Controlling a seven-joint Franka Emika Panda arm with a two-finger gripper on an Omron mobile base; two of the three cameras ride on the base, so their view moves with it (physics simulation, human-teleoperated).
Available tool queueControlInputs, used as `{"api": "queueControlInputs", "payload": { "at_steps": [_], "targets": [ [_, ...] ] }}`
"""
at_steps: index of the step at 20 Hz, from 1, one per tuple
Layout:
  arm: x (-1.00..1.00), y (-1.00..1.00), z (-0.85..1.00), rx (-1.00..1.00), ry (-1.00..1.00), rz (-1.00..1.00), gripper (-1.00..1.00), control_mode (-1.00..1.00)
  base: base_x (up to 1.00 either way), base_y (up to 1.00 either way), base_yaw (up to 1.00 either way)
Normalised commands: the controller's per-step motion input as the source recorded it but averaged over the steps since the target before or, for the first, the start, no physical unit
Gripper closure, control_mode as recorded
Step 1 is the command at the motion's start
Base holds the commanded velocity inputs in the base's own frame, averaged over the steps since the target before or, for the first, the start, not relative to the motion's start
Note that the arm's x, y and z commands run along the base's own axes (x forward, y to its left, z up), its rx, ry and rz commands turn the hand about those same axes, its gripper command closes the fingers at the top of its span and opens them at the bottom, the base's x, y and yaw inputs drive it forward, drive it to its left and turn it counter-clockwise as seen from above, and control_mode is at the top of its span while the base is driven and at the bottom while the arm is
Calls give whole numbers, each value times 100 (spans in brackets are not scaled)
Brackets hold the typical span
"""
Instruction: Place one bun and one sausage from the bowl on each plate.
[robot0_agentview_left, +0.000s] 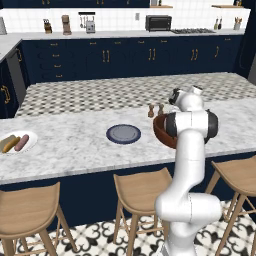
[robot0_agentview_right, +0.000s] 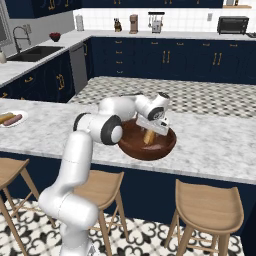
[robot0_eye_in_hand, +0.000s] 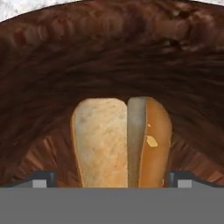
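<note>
Bun (robot0_eye_in_hand: 120, 142) lying split open in the bottom of the reddish-brown bowl (robot0_eye_in_hand: 109, 57), its pale cut face and its browner crust side by side; its near end is hidden behind the grey gripper body at the bottom of the hand view. In the right base view the bun (robot0_agentview_right: 149, 136) shows as a tan sliver inside the bowl (robot0_agentview_right: 150, 147), mostly hidden behind the hand. Whether anything else lies in the bowl cannot be made out.

The gripper (robot0_eye_in_hand: 111, 179) hangs low inside the bowl with its jaws spread wide, one dark fingertip (robot0_eye_in_hand: 41, 179) on each side of the bun and apart from it; nothing is grasped. From the left base view the bowl (robot0_agentview_left: 159, 132) is largely covered by the white arm, and only its left rim shows.

The bowl stands on the marble counter (robot0_agentview_left: 75, 145). Left of it, well apart, lies the dark blue-grey plate (robot0_agentview_left: 123, 134), bare. Far to the left, near the counter's end, the white plate (robot0_agentview_left: 27, 140) holds a bun and a sausage side by side; the picture edge cuts this plate off in the right base view. Two small brown shakers (robot0_agentview_left: 155, 110) stand just behind the bowl. Wooden stools (robot0_agentview_left: 142, 187) line the near side of the counter.
</note>
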Motion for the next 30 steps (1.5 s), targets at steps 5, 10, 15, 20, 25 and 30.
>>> {"api": "queueControlInputs", "payload": {
  "at_steps": [5, 10, 15, 20, 25, 30],
  "targets": [
    [-52, 20, -75, -4, 0, 0, 100, -100, 0, 0, 0],
    [-34, 39, -8, -1, 1, 0, 100, -100, 0, 0, 0],
    [-16, 38, 90, 0, 3, 0, 100, -100, 0, 0, 0],
    [-15, 62, 97, 0, 0, 0, 100, -100, 0, 0, 0],
    [0, 100, 56, 0, 3, 1, 100, -100, 0, 0, 0],
    [0, 100, 3, -6, 6, 1, 100, -100, 0, 0, 0]
  ]
}}
